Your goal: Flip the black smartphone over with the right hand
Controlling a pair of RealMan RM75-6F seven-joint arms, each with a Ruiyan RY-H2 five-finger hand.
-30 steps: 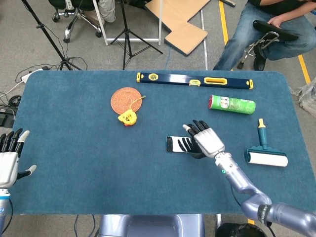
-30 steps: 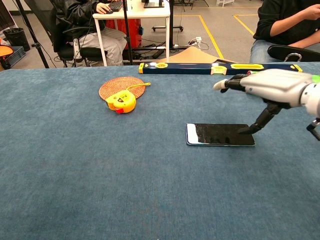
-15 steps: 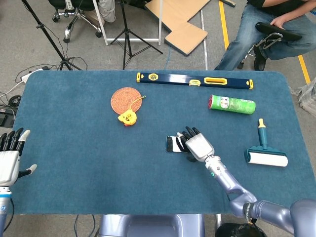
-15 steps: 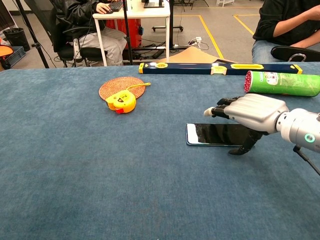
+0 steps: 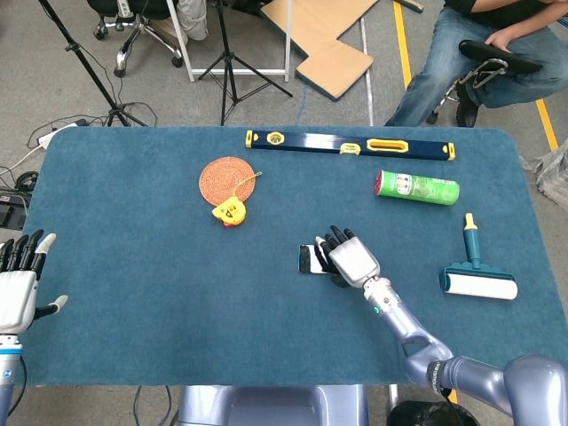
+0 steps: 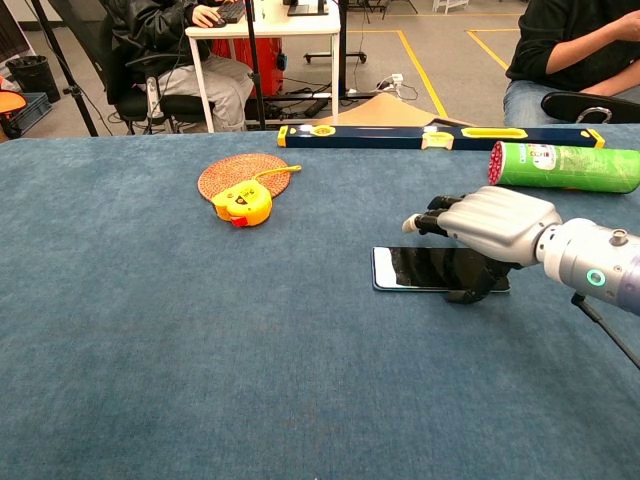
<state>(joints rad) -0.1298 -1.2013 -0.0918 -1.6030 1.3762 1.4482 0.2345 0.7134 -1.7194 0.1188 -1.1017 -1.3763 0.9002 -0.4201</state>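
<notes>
The black smartphone (image 5: 307, 258) (image 6: 415, 268) lies flat on the blue table, glossy face up, with a pale rim at its left end. My right hand (image 5: 348, 257) (image 6: 490, 225) arches over its right half and hides that part in the head view. The fingers (image 6: 425, 222) reach out above the far side without touching the glass. The thumb (image 6: 470, 292) points down and touches the phone's near edge. My left hand (image 5: 18, 284) hangs with its fingers spread off the table's front left corner, holding nothing; the chest view does not show it.
A yellow tape measure (image 5: 228, 211) (image 6: 240, 205) lies by a woven coaster (image 5: 226, 177) to the phone's far left. A spirit level (image 5: 351, 145) runs along the back edge. A green can (image 5: 417, 187) (image 6: 565, 165) and a lint roller (image 5: 477, 275) lie to the right.
My right hand has slid left over the phone and sunk lower. Its thumb has gone from the phone's right end to the near edge. The phone has stayed flat.
</notes>
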